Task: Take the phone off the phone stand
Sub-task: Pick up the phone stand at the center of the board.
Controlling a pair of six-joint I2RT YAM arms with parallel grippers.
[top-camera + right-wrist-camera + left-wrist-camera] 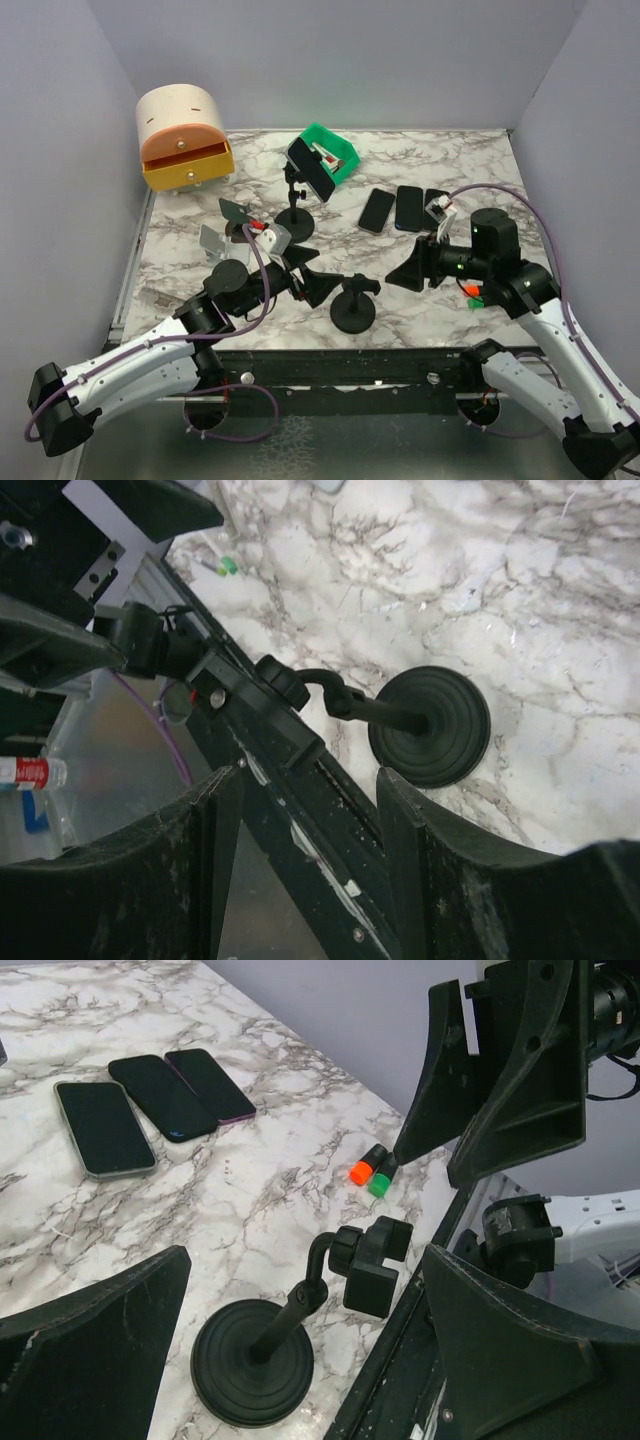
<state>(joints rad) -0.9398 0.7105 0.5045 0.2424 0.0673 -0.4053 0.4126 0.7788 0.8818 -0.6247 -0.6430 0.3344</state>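
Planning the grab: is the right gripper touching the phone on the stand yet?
Apart. The top view shows the right gripper with bare marble between it and the phone on the stand.

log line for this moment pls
phone on phone stand | second stand bare | left gripper open, empty | right gripper open, empty

I am wearing white shells on my left arm and right arm, with black joints and black wedge-shaped fingers; purple cables are looping along both.
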